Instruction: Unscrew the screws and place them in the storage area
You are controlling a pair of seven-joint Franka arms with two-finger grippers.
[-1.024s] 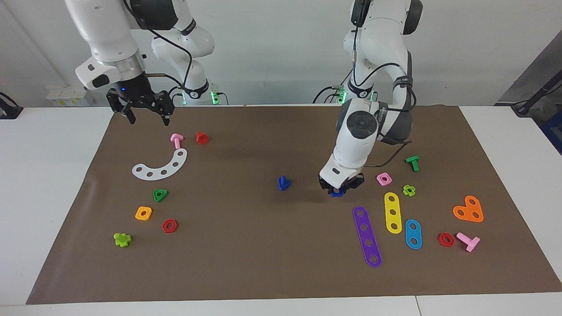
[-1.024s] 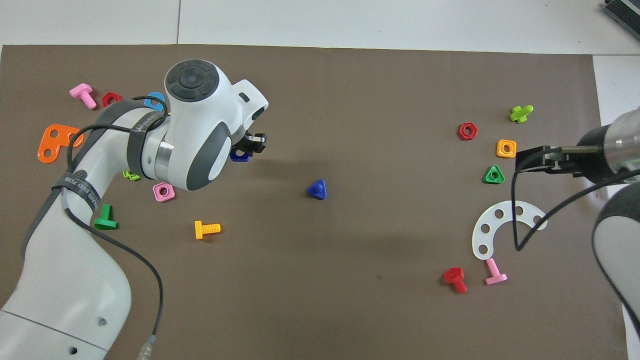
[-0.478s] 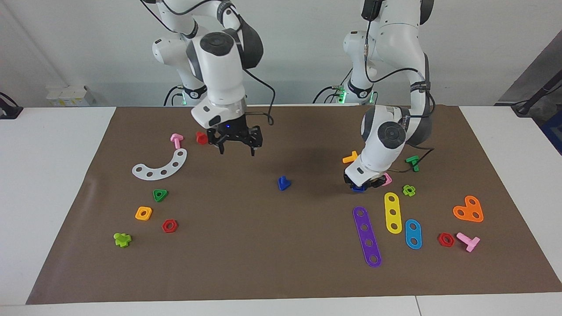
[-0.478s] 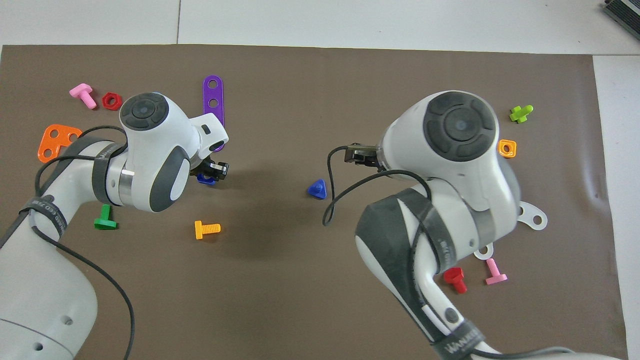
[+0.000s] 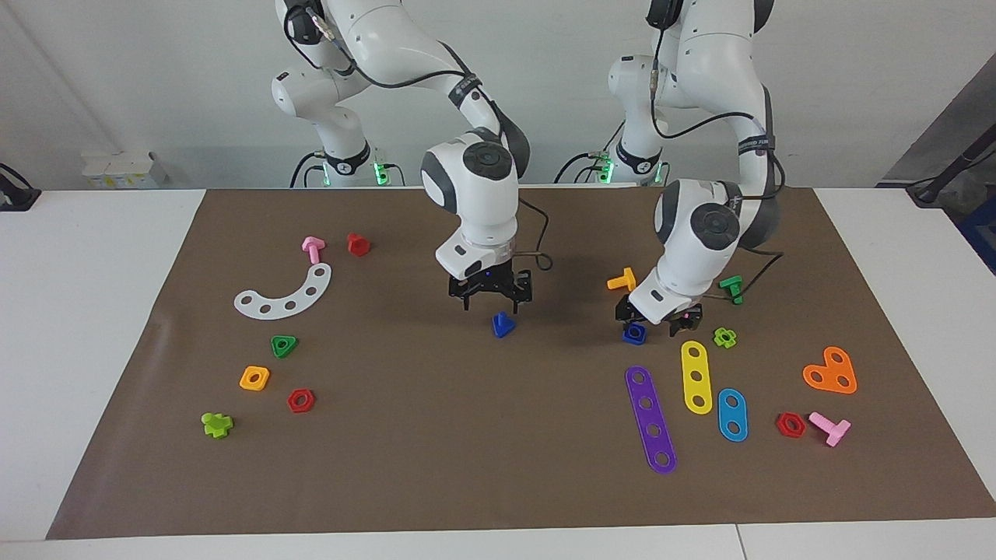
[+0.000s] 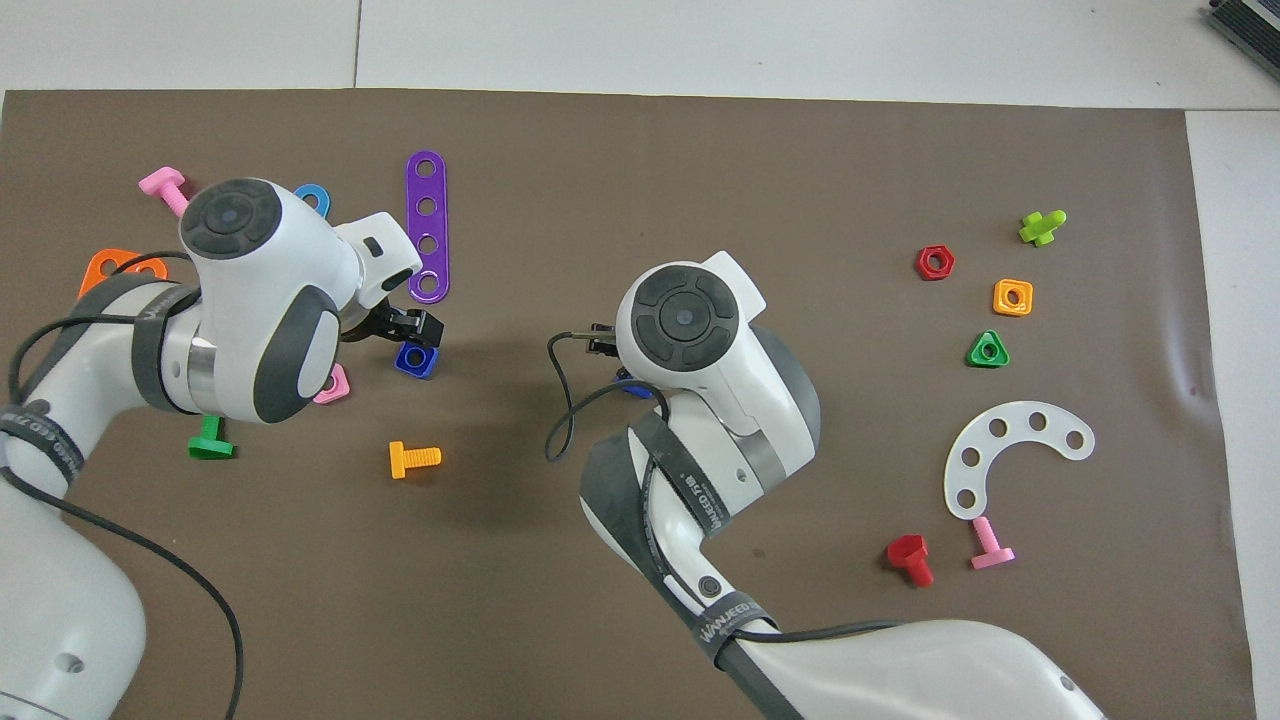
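Bolt [image 5: 503, 324] sits mid-mat, alone, head flat on the mat [image 5: 482, 451], shaft up and tilted slightly; triangle corner aims roughly toward the right arm's end in overhead view, where only a sliver of it [image 6: 628, 386] shows under the wrist.

R gripper [image 5: 492, 299] hangs directly over the bolt, jaws spread and pointing down, tips still well above it, not touching as far as facing view shows. R arm reaches in from its base across the centre.

L gripper [image 5: 657, 320] is low over the mat just beside the blue square nut [image 5: 634, 333], toward the left arm's end. Jaws look parted and the nut lies on the mat next to them, not pinched. In overhead view the nut [image 6: 415, 359] is clear of the gripper [image 6: 405, 326].

Room around bolt: bare mat on all sides, widest on the side farther from the robots. Nearest clutter is well apart:
- toward L arm's end: orange bolt [image 5: 622, 279], purple strip [image 5: 650, 419], yellow strip [image 5: 696, 376]
- toward R arm's end: green tri nut [image 5: 284, 345], white arc [image 5: 285, 293], red bolt [image 5: 358, 243]

Mat edges are far from the bolt everywhere; white desk [image 5: 85, 327] shows outside the mat at both ends.
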